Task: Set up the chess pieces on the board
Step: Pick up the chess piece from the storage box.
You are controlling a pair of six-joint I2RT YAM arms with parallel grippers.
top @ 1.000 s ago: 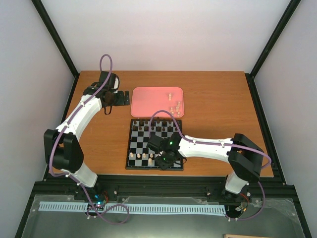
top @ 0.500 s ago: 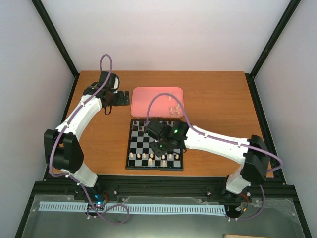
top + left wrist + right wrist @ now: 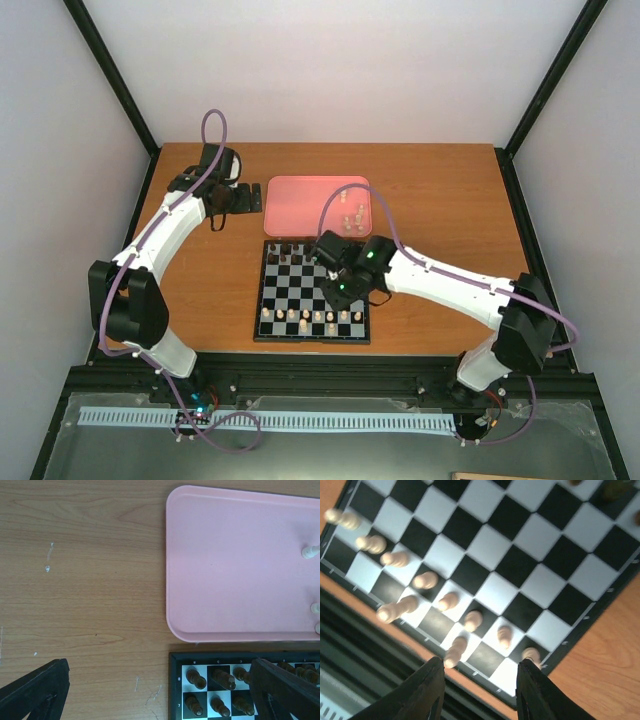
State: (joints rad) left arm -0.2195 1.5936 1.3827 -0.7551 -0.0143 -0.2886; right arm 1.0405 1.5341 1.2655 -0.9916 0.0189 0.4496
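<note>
From above, the right claw [image 3: 338, 288] hangs over the board [image 3: 285, 290], whose near edge carries a line of cream chess pieces [image 3: 305, 318]. The left claw [image 3: 245, 197] sits beside the pink tray [image 3: 305, 205] on the desk [image 3: 440, 190]. Through the left wrist camera, its jaws stand wide apart, holding nothing. Through the right wrist camera, the jaws are parted and grip nothing, above the lined-up pieces.

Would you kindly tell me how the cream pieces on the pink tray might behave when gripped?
The cream pieces look tall and narrow, so a nudge probably tips them. They seem tiny, likely light. The pink tray looks smooth, so they may slide.
</note>
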